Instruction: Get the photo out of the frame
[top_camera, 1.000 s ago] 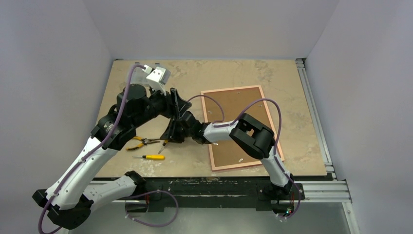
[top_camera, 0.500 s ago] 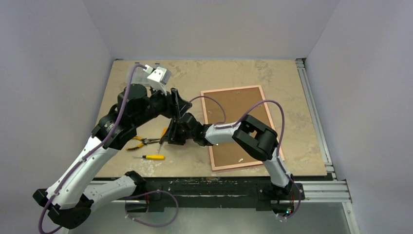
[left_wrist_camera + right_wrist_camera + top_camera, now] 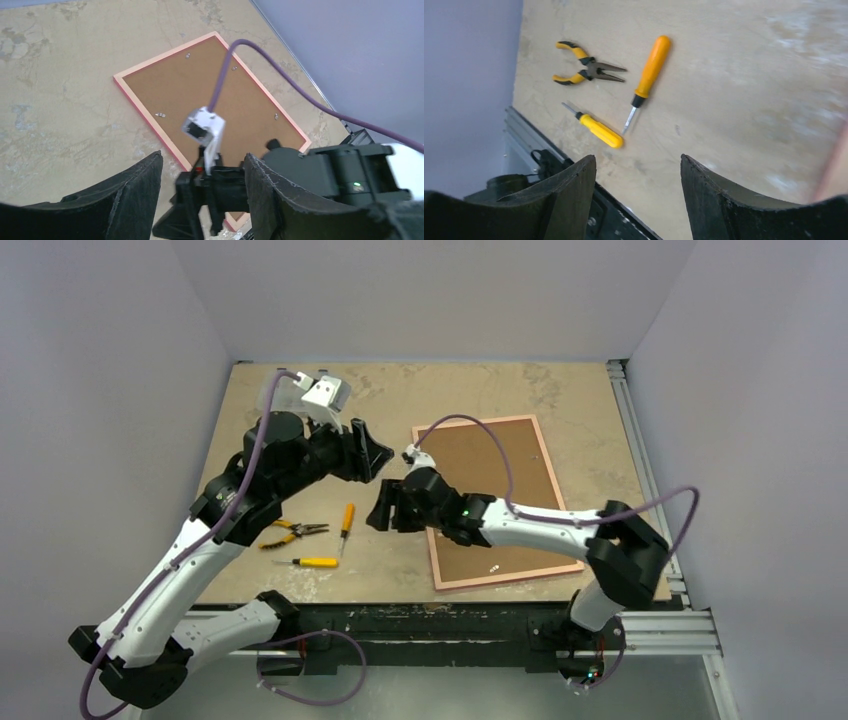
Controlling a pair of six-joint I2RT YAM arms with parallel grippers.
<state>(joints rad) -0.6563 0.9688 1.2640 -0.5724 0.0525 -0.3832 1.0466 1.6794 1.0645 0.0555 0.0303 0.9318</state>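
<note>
Close to the tabletop's [image 3: 600, 440] near edge, left of centre, lie a small yellow screwdriver [image 3: 312, 562], yellow-handled pliers [image 3: 285, 532] and an orange-handled screwdriver [image 3: 346, 520], none of them touching. Just beyond them the right end effector [image 3: 376, 510] hangs above bare tabletop, fingers spread, gripping nothing. To its right the frame [image 3: 150, 116] lies face down and skewed on the right half, one short side by the near edge. It is a thin pale pink border around the photo [image 3: 475, 460], which shows only its plain brown board back with small metal tabs near its edges. Farther back, left of the frame's far corner, the left end effector [image 3: 378, 452] hovers, released and empty.
</note>
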